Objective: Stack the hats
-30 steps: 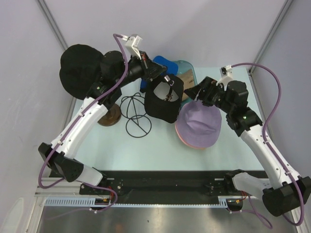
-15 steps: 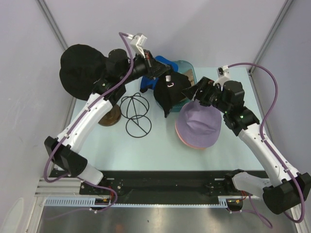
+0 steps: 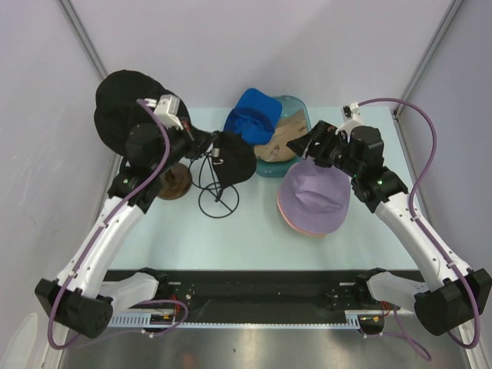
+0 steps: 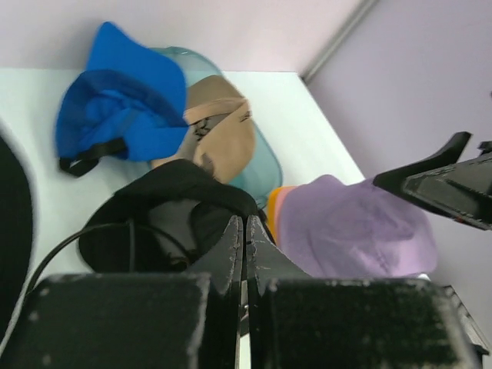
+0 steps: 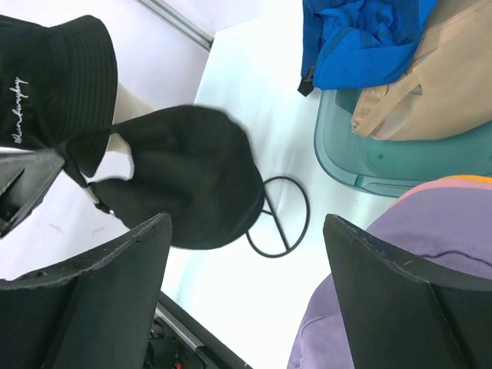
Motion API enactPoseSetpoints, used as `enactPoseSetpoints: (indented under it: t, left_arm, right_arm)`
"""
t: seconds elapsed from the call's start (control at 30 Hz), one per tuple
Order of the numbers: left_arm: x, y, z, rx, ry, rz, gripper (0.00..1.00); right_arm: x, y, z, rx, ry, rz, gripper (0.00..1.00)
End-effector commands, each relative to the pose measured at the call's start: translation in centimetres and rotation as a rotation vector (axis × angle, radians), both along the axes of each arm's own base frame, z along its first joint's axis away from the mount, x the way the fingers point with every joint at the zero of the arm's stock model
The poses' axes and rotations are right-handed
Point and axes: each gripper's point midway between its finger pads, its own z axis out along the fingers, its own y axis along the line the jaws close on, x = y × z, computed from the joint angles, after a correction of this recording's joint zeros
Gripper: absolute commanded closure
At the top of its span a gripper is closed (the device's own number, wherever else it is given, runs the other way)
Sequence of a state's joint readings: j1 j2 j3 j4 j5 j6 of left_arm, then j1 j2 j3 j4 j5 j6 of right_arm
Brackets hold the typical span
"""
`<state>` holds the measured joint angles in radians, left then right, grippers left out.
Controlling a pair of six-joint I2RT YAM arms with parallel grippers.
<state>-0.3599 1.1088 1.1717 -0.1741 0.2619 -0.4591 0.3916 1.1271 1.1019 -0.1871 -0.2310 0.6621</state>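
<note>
Fabric of the black cap [image 4: 173,188] is clenched by its edge in my left pincer [image 4: 244,234], drooping over the wire stand [image 3: 217,196]. It looks light and floppy, so I judge the edge the best hold. My right pincer [image 3: 307,144] gapes empty above the lavender hat [image 3: 314,196], with only air between them.

The scene is lit evenly and diffusely, only faint shadows being cast on the pale table [image 3: 254,231], while the black cap [image 3: 233,156] is rendered almost without detail and the left gripper [image 4: 245,224] is seen sharp in its wrist view.
</note>
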Motion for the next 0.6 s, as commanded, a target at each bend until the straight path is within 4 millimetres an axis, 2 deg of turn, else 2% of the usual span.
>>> enactPoseSetpoints:
  t: [0.0, 0.1, 0.27, 0.57]
  left_arm:
    - [-0.2, 3.2, 0.1, 0.036, -0.029, 0.138, 1.0]
    - [-0.4, 5.0, -1.0, 0.058, 0.001, 0.228, 1.0]
    - [-0.7, 8.1, -3.9, 0.087, 0.063, 0.386, 1.0]
    - [-1.0, 10.3, -10.4, 0.172, 0.215, 0.486, 1.0]
  right_arm:
    - [0.5, 0.7, 3.0, 0.033, -0.078, 0.02, 0.15]
    - [0.6, 0.9, 3.2, 0.034, -0.081, 0.03, 0.15]
    - [0.6, 1.0, 3.4, 0.033, -0.087, 0.035, 0.15]
    - [0.6, 1.2, 3.3, 0.029, -0.081, 0.041, 0.15]
